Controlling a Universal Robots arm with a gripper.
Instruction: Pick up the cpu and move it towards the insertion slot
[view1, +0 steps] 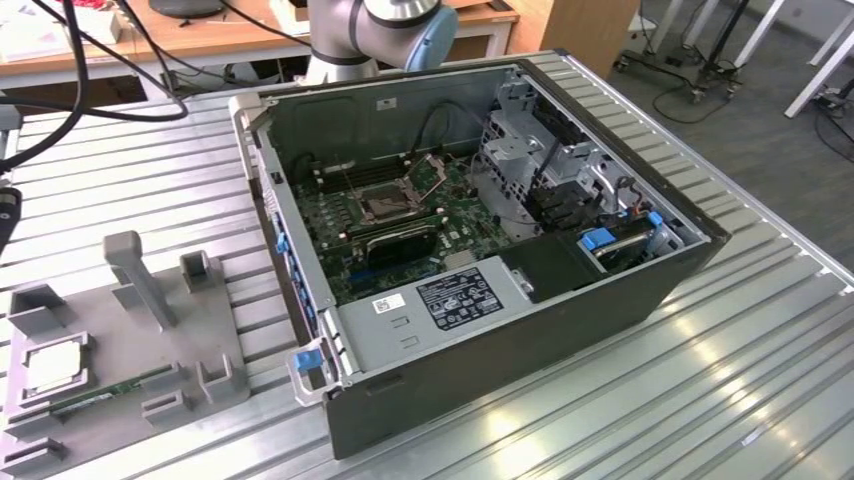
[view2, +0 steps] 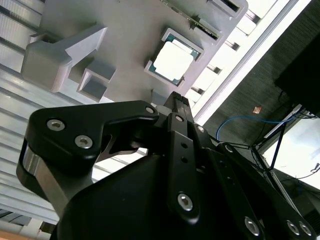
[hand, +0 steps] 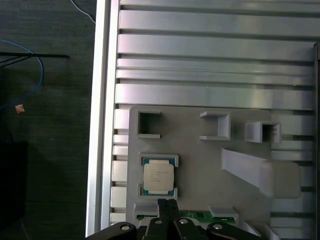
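The cpu (hand: 159, 178) is a flat square chip with a silvery top, lying in its holder on the grey fixture plate (hand: 195, 150). It is also in the second wrist view as cpu (view2: 173, 60) and in the exterior view as cpu (view1: 48, 368) at the left. My gripper (hand: 168, 202) hovers above the plate beside the chip, apart from it, shut and holding nothing; the gripper (view2: 178, 99) looks the same in the second wrist view. The insertion slot (view1: 383, 205) sits on the green board inside the open computer case (view1: 641, 300).
A green memory stick (hand: 200, 216) lies on the plate next to the chip. Grey upright blocks and a tall post (view1: 138, 280) stand on the plate. The ribbed metal table (view1: 747, 390) ends close to the plate, with dark floor (hand: 45, 125) beyond.
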